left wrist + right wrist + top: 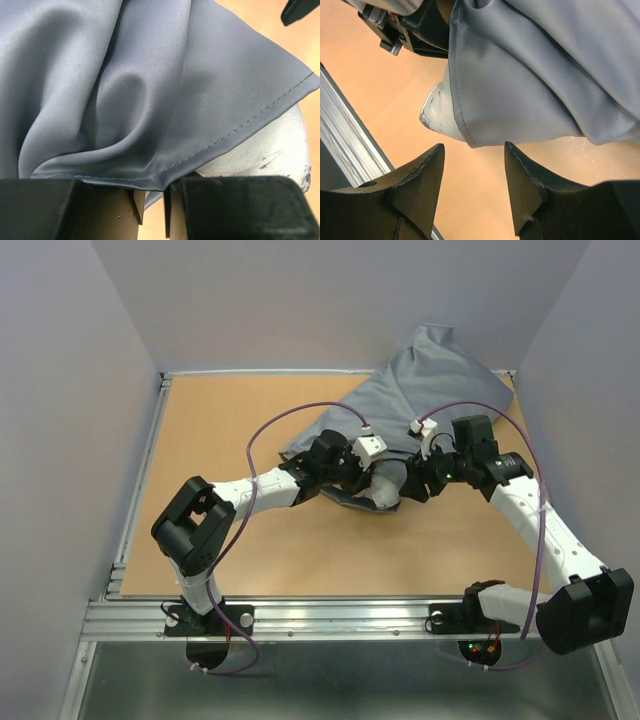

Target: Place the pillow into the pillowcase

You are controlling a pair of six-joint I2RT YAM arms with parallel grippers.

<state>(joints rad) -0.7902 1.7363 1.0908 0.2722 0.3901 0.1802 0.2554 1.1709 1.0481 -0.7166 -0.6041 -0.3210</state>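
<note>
The blue-grey pillowcase (420, 390) lies bunched from the back right corner to the table's middle. Most of the pillow is inside it; one off-white corner of the pillow (387, 487) pokes out of the near opening. My left gripper (350, 478) is at the opening's left side. In the left wrist view its jaws (154, 192) are pinched on the pillowcase (150, 90) hem, with the pillow (270, 150) showing under it. My right gripper (415, 485) is at the opening's right side. It (474, 146) is open and empty, just short of the pillowcase (530, 85) edge and the pillow corner (436, 112).
The wooden table (220, 440) is walled at the back and both sides. A metal rail (330, 615) runs along the near edge and shows in the right wrist view (350, 130). The two grippers are close together over the opening.
</note>
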